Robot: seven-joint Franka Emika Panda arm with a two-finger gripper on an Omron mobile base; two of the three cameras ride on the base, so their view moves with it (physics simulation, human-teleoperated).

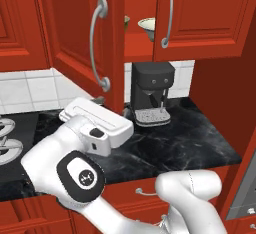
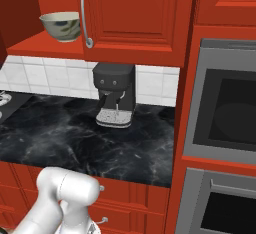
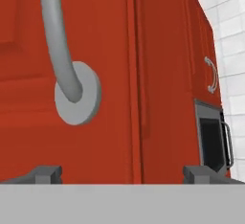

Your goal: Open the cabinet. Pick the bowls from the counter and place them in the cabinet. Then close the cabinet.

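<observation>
Light is even and bright in all three views, flat in the way of a rendered scene, with no visible lamp. The black marble desk carries a faint pale sheen among its veins but no hard glare. Soft shade lies under the cabinet and behind its open left door; the shelf interior is darker on its left side wall. The coffee machine casts hardly any shadow. Edges are crisp, lines stay straight to the corners, and nothing is blurred. In the hand view the red door surface is slightly coarse and the silver handle shows gentle shading along its curve.
</observation>
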